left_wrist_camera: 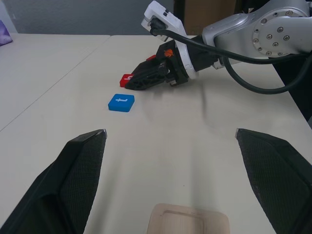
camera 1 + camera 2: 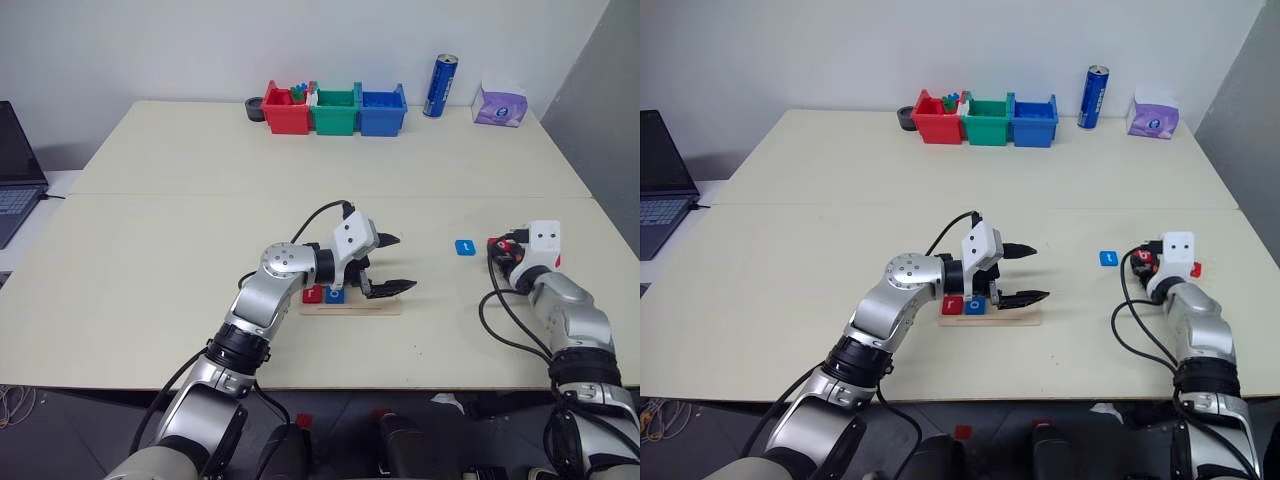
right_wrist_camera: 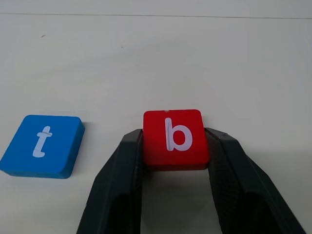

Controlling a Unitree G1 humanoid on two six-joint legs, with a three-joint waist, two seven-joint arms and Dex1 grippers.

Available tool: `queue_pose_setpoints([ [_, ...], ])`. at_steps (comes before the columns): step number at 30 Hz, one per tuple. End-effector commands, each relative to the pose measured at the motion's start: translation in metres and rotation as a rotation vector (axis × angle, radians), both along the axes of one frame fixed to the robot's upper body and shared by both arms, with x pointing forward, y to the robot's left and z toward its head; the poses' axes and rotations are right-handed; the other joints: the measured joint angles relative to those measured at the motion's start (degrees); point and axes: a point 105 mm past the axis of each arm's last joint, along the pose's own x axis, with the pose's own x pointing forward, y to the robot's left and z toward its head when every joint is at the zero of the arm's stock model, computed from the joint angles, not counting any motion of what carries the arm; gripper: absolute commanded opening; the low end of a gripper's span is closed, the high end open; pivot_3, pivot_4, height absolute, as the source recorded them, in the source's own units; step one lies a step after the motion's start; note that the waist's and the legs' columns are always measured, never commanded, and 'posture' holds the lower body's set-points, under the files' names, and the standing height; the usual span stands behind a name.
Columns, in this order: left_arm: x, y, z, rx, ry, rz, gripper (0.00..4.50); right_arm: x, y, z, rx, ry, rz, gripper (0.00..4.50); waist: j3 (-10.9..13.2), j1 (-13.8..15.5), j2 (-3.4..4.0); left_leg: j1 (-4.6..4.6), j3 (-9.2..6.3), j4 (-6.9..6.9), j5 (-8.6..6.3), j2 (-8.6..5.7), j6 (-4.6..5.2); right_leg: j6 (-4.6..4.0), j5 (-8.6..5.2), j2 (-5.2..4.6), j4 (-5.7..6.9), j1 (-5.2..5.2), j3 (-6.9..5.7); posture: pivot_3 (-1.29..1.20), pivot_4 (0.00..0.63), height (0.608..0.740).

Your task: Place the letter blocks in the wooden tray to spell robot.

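Two tiles seated: a red "r" tile (image 2: 953, 305) and a blue "o" tile (image 2: 976, 305) stand at the left end of the wooden tray (image 2: 1025, 318), which lies on the table (image 2: 790, 250) near the middle of its front edge; the rest of the groove is bare.
Red "b" tile: the red "b" tile (image 3: 175, 137) sits flat on the table toward the right edge, with the right gripper (image 3: 175, 146) around it.
Right claw: clenched on the "b" tile, one black finger against each side face; the tile appears to rest on the table, not yet lifted.
Blue "t" tile: the blue "t" tile (image 3: 43, 145) lies just beside the "b", on the side toward the tray, apart from the fingers.
Left claw: the left gripper (image 2: 1023, 272) hovers over the bare part of the tray, jaws spread wide, grasping nothing.
Fifth tile: a second red shape shows by the right gripper in the head views; too small to read.
Risk, grip: the fingers hold only the tile's lower side faces, so a quick lift could let it twist or slip out.
Risk, crowding: the left gripper hangs over the open slot, so the arms could meet at the tray and knock the seated tiles.
Risk, order: the "b" must land touching the "o", upright, or the word fails.
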Motion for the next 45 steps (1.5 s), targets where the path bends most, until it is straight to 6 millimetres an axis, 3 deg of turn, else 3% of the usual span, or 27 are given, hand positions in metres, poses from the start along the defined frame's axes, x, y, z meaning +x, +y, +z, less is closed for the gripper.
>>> queue_pose_setpoints([
  [1, -0.008, 0.002, 0.009, -0.013, -0.047, -0.040, 4.50, -0.012, 0.009, 0.026, 0.036, -0.053, -0.004, 1.46, 0.00, 0.02, 0.07, -0.01, -0.02, 0.00, 0.00, 0.00, 0.00, 0.00, 0.00, 0.00, 0.00, -0.01, 0.01, 0.00, 0.150, 0.740],
  [4, -0.014, 0.013, 0.003, 0.011, -0.040, -0.049, 4.50, -0.042, 0.031, 0.036, 0.010, -0.022, 0.026, 1.46, -0.04, 0.00, 0.21, -0.07, -0.14, -0.05, 0.00, 0.01, 0.00, 0.00, -0.01, 0.00, 0.01, -0.09, 0.03, 0.00, 0.150, 0.740],
  [7, -0.028, 0.024, -0.007, 0.037, -0.027, -0.071, 4.50, -0.074, 0.065, 0.040, 0.013, 0.028, 0.100, 1.46, -0.07, -0.18, 0.25, -0.21, -0.38, -0.10, 0.00, 0.05, -0.01, -0.02, -0.03, 0.01, 0.03, -0.24, 0.04, 0.00, 0.150, 0.740],
  [11, -0.037, 0.031, -0.012, 0.038, -0.008, -0.060, 4.50, -0.103, 0.107, 0.031, 0.003, 0.095, 0.184, 1.46, -0.06, -0.06, 0.25, -0.22, -0.46, -0.07, 0.00, 0.05, -0.01, 0.10, -0.12, 0.01, 0.04, -0.24, -0.02, 0.00, 0.150, 0.740],
  [14, -0.039, 0.034, -0.014, 0.030, -0.003, -0.041, 4.50, -0.109, 0.123, 0.023, -0.016, 0.123, 0.207, 1.46, -0.06, -0.07, 0.25, -0.19, -0.46, -0.05, 0.00, 0.02, -0.01, 0.23, -0.19, 0.01, 0.03, -0.19, -0.03, 0.00, 0.150, 0.740],
  [27, -0.044, 0.034, -0.016, 0.047, -0.019, -0.041, 4.50, -0.091, 0.134, -0.003, -0.042, 0.196, 0.109, 1.46, -0.06, -0.12, 0.24, -0.19, -0.42, -0.04, 0.00, 0.02, -0.01, 0.25, -0.21, 0.03, 0.00, -0.21, -0.09, 0.00, 0.150, 0.740],
  [35, -0.044, 0.036, -0.016, 0.049, -0.015, -0.038, 4.50, -0.099, 0.147, 0.000, -0.017, 0.185, 0.184, 4.32, -0.07, -0.14, 0.23, -0.18, -0.42, -0.04, 0.00, 0.02, -0.01, 0.25, -0.21, 0.03, 0.00, -0.20, -0.10, 0.00, 0.150, 0.740],
  [39, -0.041, 0.036, -0.014, 0.046, -0.021, -0.044, 4.50, -0.097, 0.138, 0.025, -0.047, 0.100, 0.210, 4.47, -0.06, -0.12, 0.23, -0.19, -0.42, -0.04, 0.00, 0.01, -0.01, 0.25, -0.21, 0.03, -0.01, -0.21, -0.12, 0.00, 0.150, 0.740],
  [45, -0.031, 0.043, -0.006, 0.032, -0.025, -0.065, 4.50, -0.099, 0.128, 0.078, -0.173, -0.064, 0.445, 4.47, -0.04, -0.06, 0.21, -0.21, -0.41, -0.02, 0.00, -0.02, -0.01, 0.26, -0.21, 0.02, -0.04, -0.20, -0.20, 0.00, 0.150, 0.740],
])
